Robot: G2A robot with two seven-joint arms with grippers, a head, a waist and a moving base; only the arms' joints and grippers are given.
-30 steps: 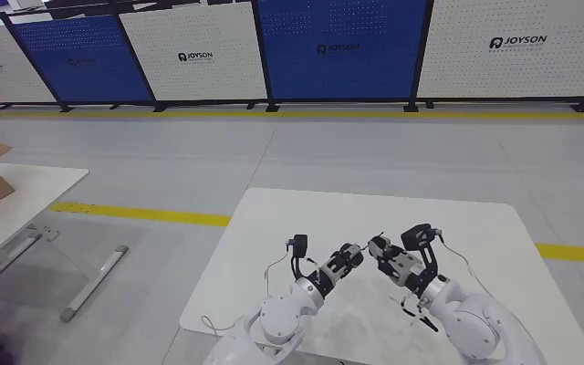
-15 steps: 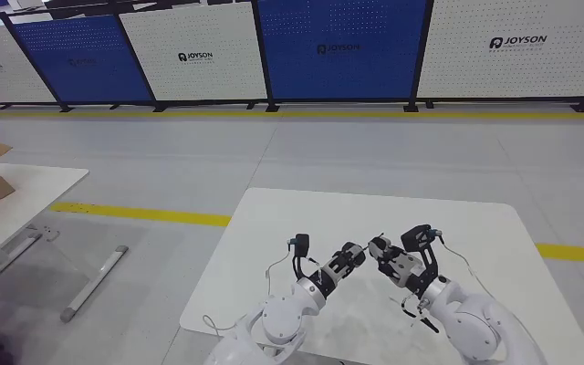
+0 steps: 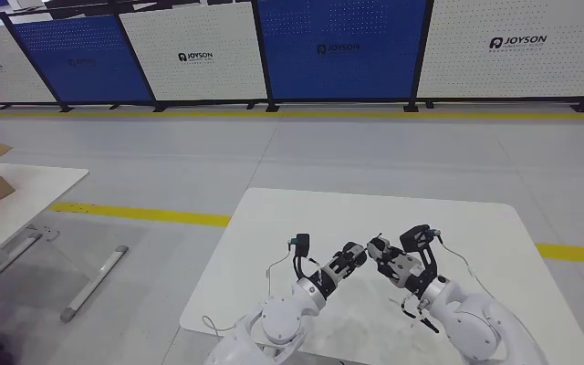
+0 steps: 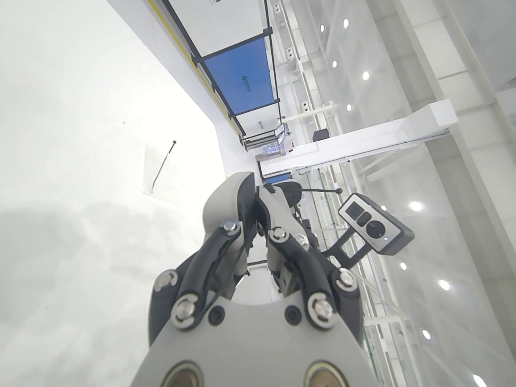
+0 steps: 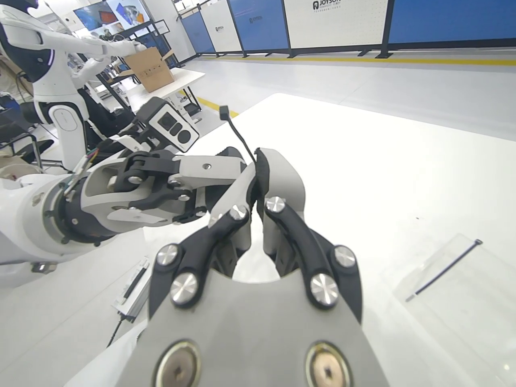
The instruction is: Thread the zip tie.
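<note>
My right gripper [image 5: 257, 171] is shut on a black zip tie [image 5: 238, 134]. The strap rises from between its pads and ends in the square head above. My left gripper [image 4: 253, 199] is shut, tip to tip with the right one; I cannot tell whether anything is between its pads. In the top view both grippers, left [image 3: 358, 253] and right [image 3: 376, 248], meet above the front middle of the white table [image 3: 456, 219]. From the left wrist view the held zip tie [image 4: 322, 190] sticks out sideways past the right gripper's fingers.
A second black zip tie [image 5: 445, 269] lies on a clear plastic sheet [image 5: 463, 296] on the table, to the right of the grippers; the left wrist view shows that tie [image 4: 163, 163] too. A small silver device [image 5: 131, 294] with a cable lies near the table's front edge.
</note>
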